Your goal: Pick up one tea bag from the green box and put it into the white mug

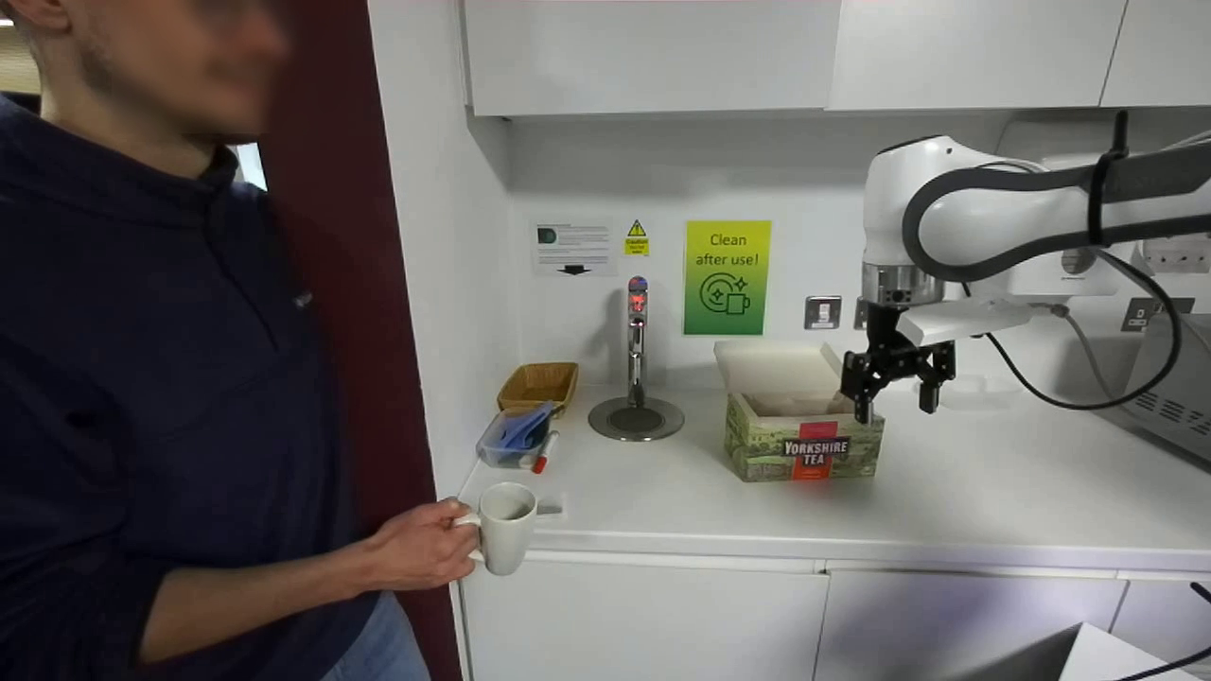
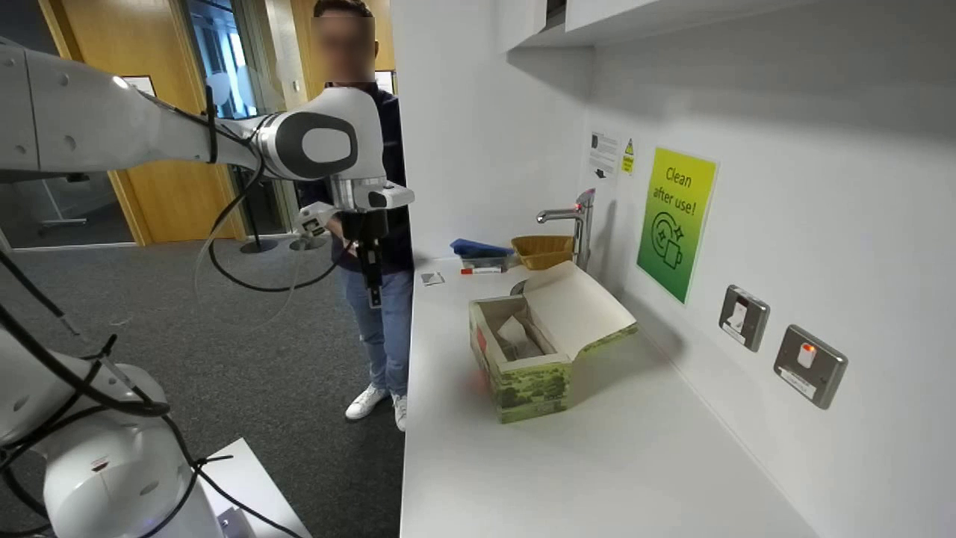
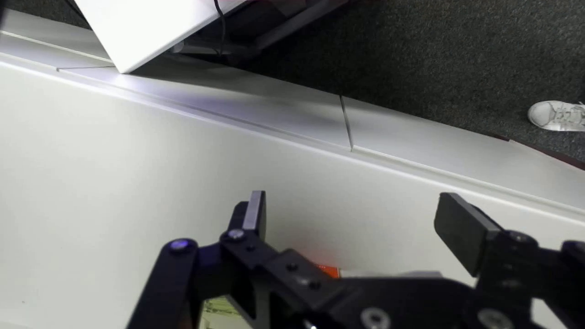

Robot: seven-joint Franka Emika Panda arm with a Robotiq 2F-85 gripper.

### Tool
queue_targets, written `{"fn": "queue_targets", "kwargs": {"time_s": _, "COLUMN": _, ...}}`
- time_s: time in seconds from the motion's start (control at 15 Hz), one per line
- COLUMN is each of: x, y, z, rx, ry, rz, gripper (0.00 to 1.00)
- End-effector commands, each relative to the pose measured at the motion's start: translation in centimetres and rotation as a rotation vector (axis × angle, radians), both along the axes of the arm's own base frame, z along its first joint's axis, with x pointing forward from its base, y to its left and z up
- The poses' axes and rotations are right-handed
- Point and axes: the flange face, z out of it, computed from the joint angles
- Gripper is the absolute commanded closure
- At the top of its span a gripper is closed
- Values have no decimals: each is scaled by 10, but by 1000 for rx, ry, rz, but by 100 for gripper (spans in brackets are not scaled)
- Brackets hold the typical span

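Observation:
The green box (image 1: 757,459) stands on the counter with its lid open, in both exterior views (image 2: 534,392). Pale papery pieces (image 2: 517,335) lie inside; I cannot tell single tea bags apart. In the wrist view, bits of the box's green side (image 3: 221,307) and red label (image 3: 330,270) show behind my gripper. The white mug (image 1: 508,539) is held upright by its handle in a person's hand at the counter's front edge; it is hidden elsewhere. My gripper (image 1: 895,409) is open and empty, pointing down, higher than the box and on its counter-front side (image 2: 373,295). Its fingers are wide apart (image 3: 354,208).
A person (image 1: 189,378) stands beside the counter (image 1: 993,501). A tap (image 1: 637,355), a yellow-brown tray (image 1: 516,388), a clear tub with blue cloth (image 1: 520,433) and a red-capped marker (image 1: 545,454) stand at the counter's far end. Cabinets (image 1: 653,57) hang above. A grey appliance (image 1: 1168,407) stands on the counter at its other end.

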Motion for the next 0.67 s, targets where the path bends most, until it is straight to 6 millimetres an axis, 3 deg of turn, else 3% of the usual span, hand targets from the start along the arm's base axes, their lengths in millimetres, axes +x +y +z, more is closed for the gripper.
{"fn": "queue_targets", "kwargs": {"time_s": 0.0, "x": 19, "y": -14, "z": 18, "rx": -4, "ry": 14, "rz": 9, "gripper": 0}}
{"fn": "queue_targets", "kwargs": {"time_s": 0.6, "x": 54, "y": -39, "z": 39, "rx": 13, "ry": 20, "rz": -16, "gripper": 0}}
